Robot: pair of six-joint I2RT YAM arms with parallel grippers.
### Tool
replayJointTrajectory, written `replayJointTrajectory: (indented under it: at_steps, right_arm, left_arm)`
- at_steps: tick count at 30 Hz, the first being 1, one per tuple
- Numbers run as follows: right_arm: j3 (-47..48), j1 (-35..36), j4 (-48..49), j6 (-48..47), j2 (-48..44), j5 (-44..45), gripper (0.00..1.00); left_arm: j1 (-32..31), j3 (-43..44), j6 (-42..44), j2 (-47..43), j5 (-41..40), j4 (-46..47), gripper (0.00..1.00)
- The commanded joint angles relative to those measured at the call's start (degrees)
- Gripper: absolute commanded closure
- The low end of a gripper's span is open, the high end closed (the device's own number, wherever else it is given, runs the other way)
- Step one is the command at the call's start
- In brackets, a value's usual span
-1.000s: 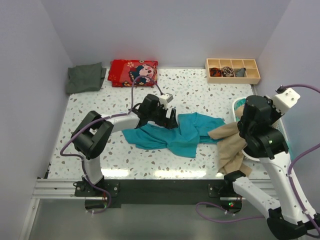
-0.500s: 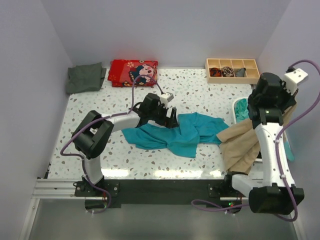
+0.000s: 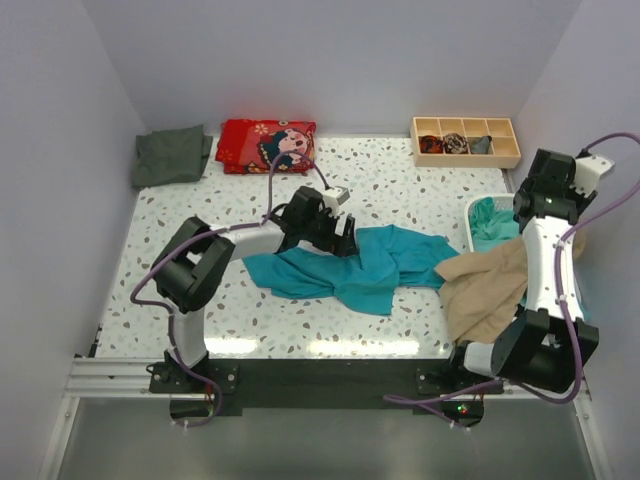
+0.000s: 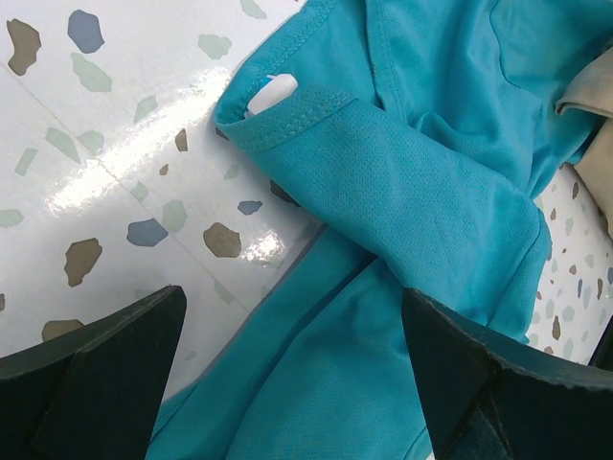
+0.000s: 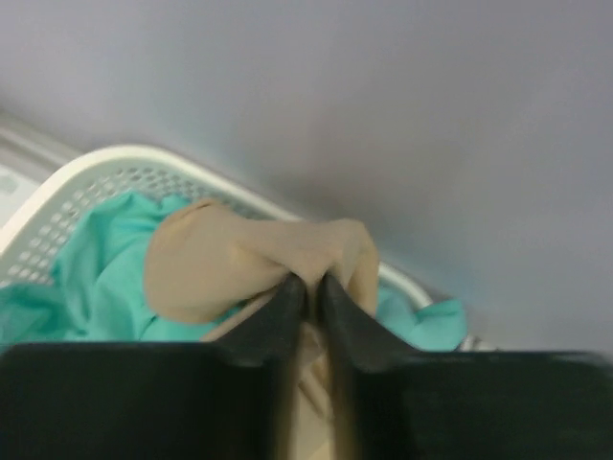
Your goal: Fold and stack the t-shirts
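Observation:
The bright teal t-shirt [image 3: 350, 265] lies crumpled mid-table. My left gripper [image 3: 345, 238] hangs open just above its far edge; in the left wrist view the gripper [image 4: 297, 383] straddles teal cloth [image 4: 412, 192], with both fingers apart. My right gripper [image 5: 311, 283] is starting to open on a bunch of the beige t-shirt [image 5: 239, 254], held high by the right wall over the white basket [image 5: 115, 163]. The beige shirt [image 3: 485, 290] hangs from there down over the table's right front. The dark grey-green shirt [image 3: 170, 155] lies folded at the far left corner.
The white basket [image 3: 470, 210] at the right edge holds an aqua-green cloth [image 3: 492, 220]. A red cartoon-print cloth [image 3: 267, 145] lies at the back. A wooden compartment box [image 3: 465, 140] with small bundles stands at the back right. Walls close in on three sides.
My right arm has swung down and out to the right wall, pulling the beige shirt with it. The left gripper has stayed over the teal shirt.

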Motion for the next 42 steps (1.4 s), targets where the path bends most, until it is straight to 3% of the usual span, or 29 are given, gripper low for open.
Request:
replayJointTrajectory:
  at_steps: [1, 2, 3, 4, 7, 11, 13, 18, 22, 28, 35, 42]
  right_arm:
    - [-1.15, -0.13, -6.26, 6.51, 1.87, -10.27, 0.53]
    - [-1.41, -0.12, -6.7, 7.04, 1.88, -10.98, 0.38]
    - [-1.33, -0.21, -7.22, 7.57, 1.79, -11.34, 0.29]
    - [-1.76, -0.13, -7.32, 7.84, 0.48, -13.78, 0.27]
    - [-3.78, 0.22, -5.04, 5.82, -3.82, -19.85, 0.26]
    - [-5.28, 1.37, -1.52, 3.1, -13.39, -38.43, 0.24]
    - [-4.24, 3.37, -2.48, 3.18, -14.47, -43.14, 0.23]
    - [-2.73, 11.11, -10.74, 2.13, -10.62, -50.52, 0.22]
    - [-9.3, 15.33, -7.06, 2.04, -7.1, -61.93, 0.24]
    - [-11.35, 25.97, -1.79, 1.69, 3.69, -70.38, 0.25]
    - [-10.38, 36.08, -1.08, 1.25, 14.87, -68.48, 0.27]
    - [-15.03, 37.14, -1.51, 2.39, 12.25, -64.07, 0.25]
  left_arm:
    - [0.41, 2.2, 0.52, 0.48, 1.1, 0.56, 0.0]
    - [0.41, 2.2, 0.52, 0.4, 1.01, 0.3, 0.0]
    - [0.41, 2.03, 0.61, 0.31, 0.83, 0.3, 0.0]
    - [0.41, 1.94, 0.61, 0.05, 0.66, 0.21, 0.0]
    - [0.49, 1.76, 0.78, -0.48, -0.31, 0.12, 0.0]
    - [0.58, 1.85, 0.69, -1.01, -1.1, 0.47, 0.0]
    - [0.58, 2.2, 0.52, -1.01, -1.19, 0.56, 0.0]
    - [0.58, 3.17, 0.52, -0.48, -0.93, -0.14, 0.0]
    - [1.28, 1.07, -0.71, -2.67, -2.59, 2.13, 0.0]
    - [3.39, -4.21, -1.24, -7.33, -4.44, 2.58, 0.0]
    - [3.57, -10.09, -1.59, -12.34, -6.99, 0.74, 0.0]
    - [3.57, -15.81, -2.12, -19.11, -8.3, -1.72, 0.0]
